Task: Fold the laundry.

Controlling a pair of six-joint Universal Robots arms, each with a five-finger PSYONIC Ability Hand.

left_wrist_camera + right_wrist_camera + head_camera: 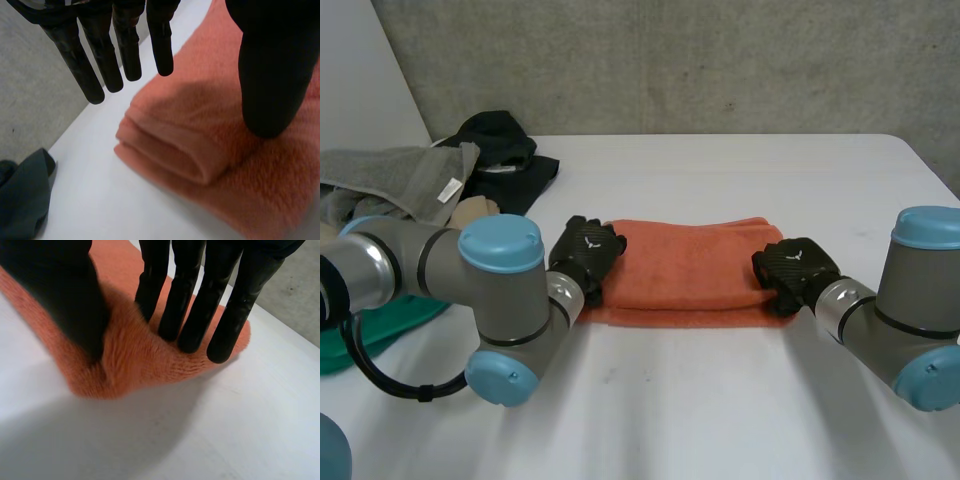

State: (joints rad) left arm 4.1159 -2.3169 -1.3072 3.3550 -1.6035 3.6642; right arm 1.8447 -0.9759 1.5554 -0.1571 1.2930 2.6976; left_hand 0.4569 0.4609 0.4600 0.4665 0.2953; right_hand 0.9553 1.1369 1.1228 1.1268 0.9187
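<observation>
An orange towel (690, 270) lies folded into a long band on the white table (720, 410), between my two hands. At the towel's left end my left hand (585, 250) stands open. In the left wrist view its straight fingers (125, 50) hover over the table just past the folded end of the towel (190, 150), and its thumb is above the cloth. My right hand (795, 270) is at the towel's right end. There its fingers (190, 305) and thumb press into the towel (135, 365) and pinch up a ridge of cloth between them.
A laundry pile sits at the back left: a grey towel (400, 180), a black garment (500, 150) and a green cloth (370, 330) by my left arm. A dark cloth (20, 195) lies beyond the left hand. A concrete wall backs the table.
</observation>
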